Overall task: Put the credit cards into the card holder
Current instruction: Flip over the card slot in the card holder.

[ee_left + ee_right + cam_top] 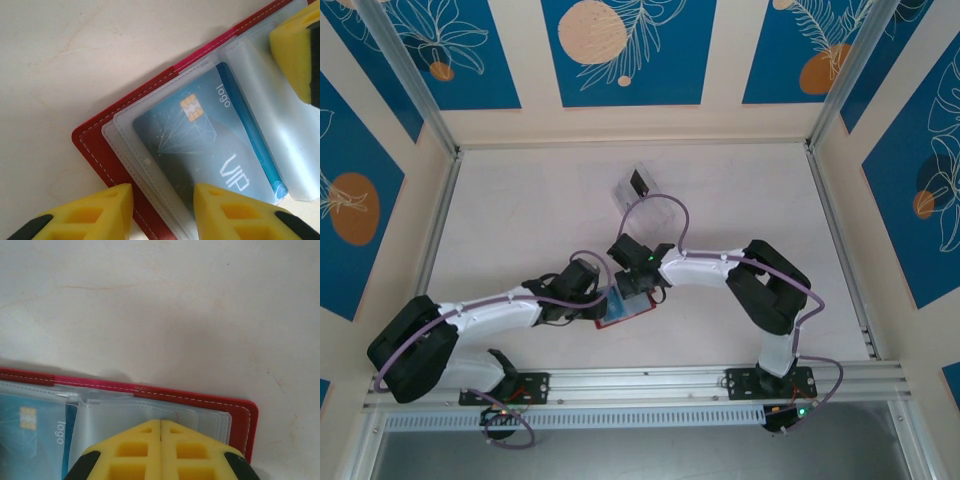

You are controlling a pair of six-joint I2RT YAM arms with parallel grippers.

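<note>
Card holder (100, 145) lies open on the bench (520, 220), near centre. One blue VIP card (200, 135) is sleeved; the darker strip beside it may be a second. A black card (640, 183) remains in the far clear rack (655, 205). Right claw (160, 427) is clenched at the clear sleeves. Left claw (162, 200) is parted astride the holder's edge; contact is unclear.

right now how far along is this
Done: a blue card sits in a clear sleeve of the open card holder. In hand: the shut right pincer is at the sleeves, the open left pincer over the holder's corner. Left: a black card in the clear rack.
</note>
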